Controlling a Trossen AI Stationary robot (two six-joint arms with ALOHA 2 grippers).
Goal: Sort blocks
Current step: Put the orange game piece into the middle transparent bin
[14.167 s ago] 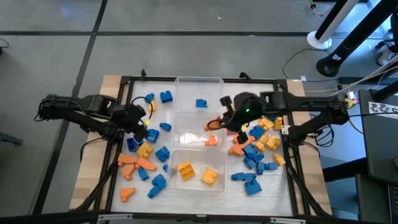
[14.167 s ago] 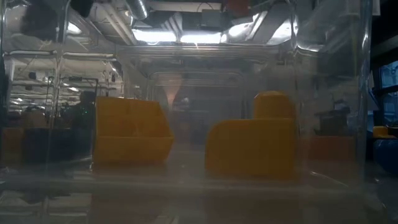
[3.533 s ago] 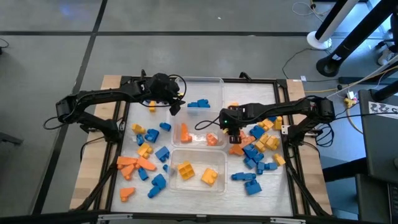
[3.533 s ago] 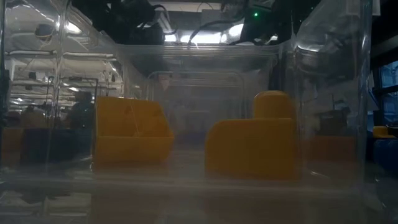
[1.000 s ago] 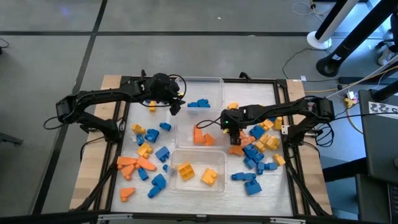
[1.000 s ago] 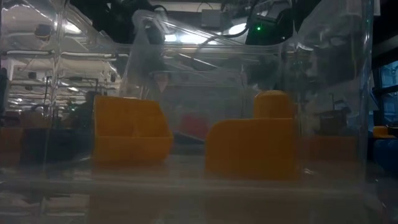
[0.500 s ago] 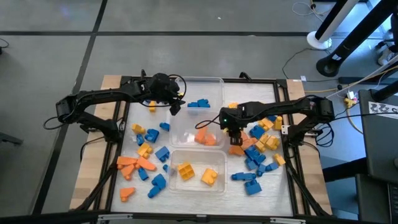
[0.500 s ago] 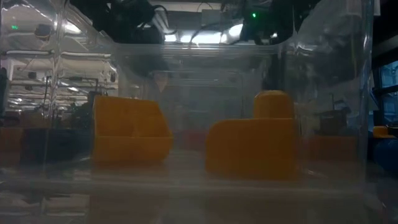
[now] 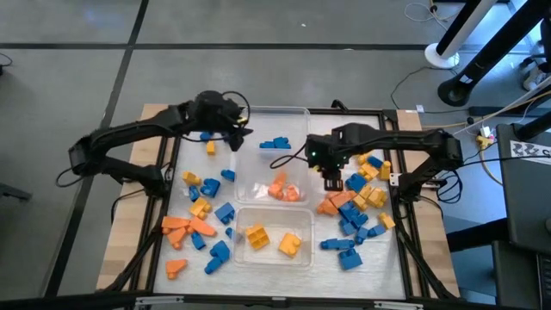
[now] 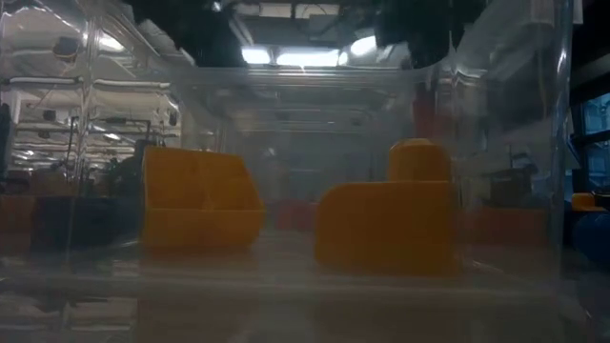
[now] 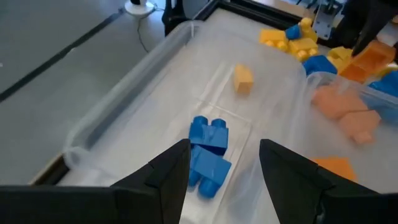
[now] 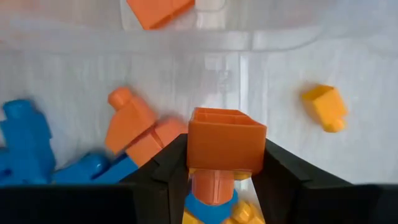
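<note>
- The right gripper [image 12: 219,163] is clamped on an orange block [image 12: 225,144], its two fingers [image 12: 163,169] pressing opposite sides; the block's open end faces the camera and its stud points down, so it hangs ready to drop.
- In the high view that right gripper [image 9: 331,179] hangs over the pile [image 9: 357,200] of blue, orange and yellow blocks just right of the middle tub [image 9: 247,176]. I judge it has lifted the block to carry it into that tub, where orange blocks [image 9: 280,189] already lie.
- The left gripper [image 11: 224,163] has its jaws apart and holds nothing. Between them shows a pair of blue blocks [image 11: 207,154] lying in the far tub [image 11: 127,99], which fits a blue bin.
- In the high view the left gripper [image 9: 242,135] hovers at the far tub's left edge, beside those blue blocks [image 9: 275,143].
- The near tub [image 9: 308,226] holds two yellow blocks [image 9: 257,234]; the low view looks through its wall at the same two yellow blocks [image 10: 386,224].
- So each tub takes one colour: blue far, orange middle, yellow near.
- Many blocks [image 9: 200,226] lie loose on the table's [image 9: 155,116] left side as well, so I judge the sorting far from done.
</note>
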